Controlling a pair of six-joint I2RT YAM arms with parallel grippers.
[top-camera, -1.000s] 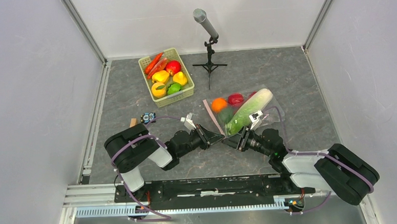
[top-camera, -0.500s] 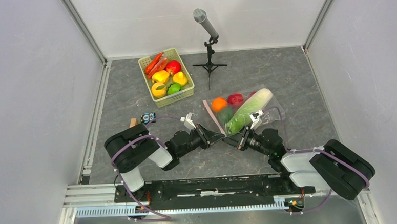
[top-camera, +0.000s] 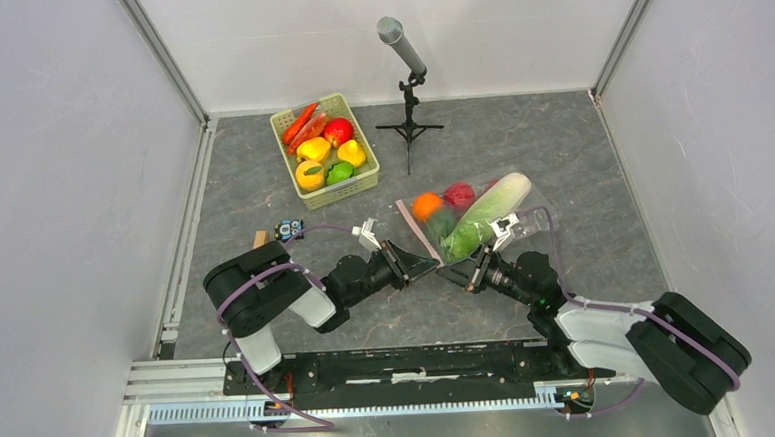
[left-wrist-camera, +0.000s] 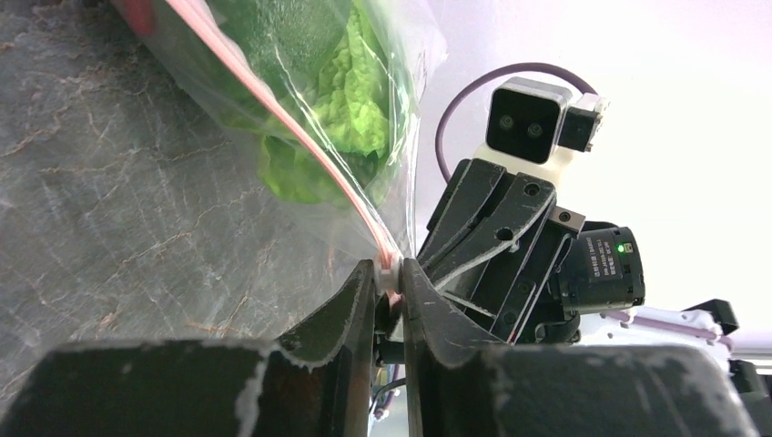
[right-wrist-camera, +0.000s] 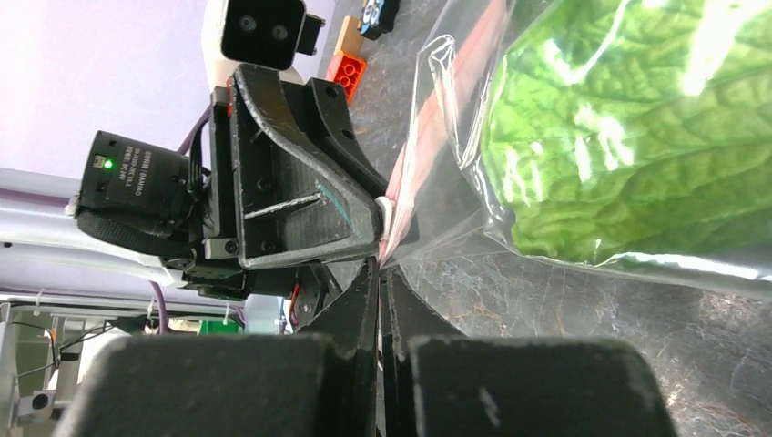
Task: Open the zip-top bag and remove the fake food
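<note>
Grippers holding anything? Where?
Left gripper pinches the zip-top bag at the near end of its pink zip strip. Right gripper is shut on the bag's clear film at that same corner.

A grey, marble-veined worktop (top-camera: 560, 139) fills an enclosure of plain white panels, lit evenly and without hard shadows. A microphone (top-camera: 401, 46) on a small black tripod (top-camera: 410, 129) stands near the back wall (top-camera: 393, 18). Slanting metal posts (top-camera: 162, 55) mark the corners to either side of it. The left wall (top-camera: 62, 195) and right wall (top-camera: 730, 140) run forward from there. Left of the microphone sits a green lattice basket (top-camera: 344, 194) of toy produce. Well in front of it, an aluminium rail (top-camera: 373, 404) edges the worktop.
</note>
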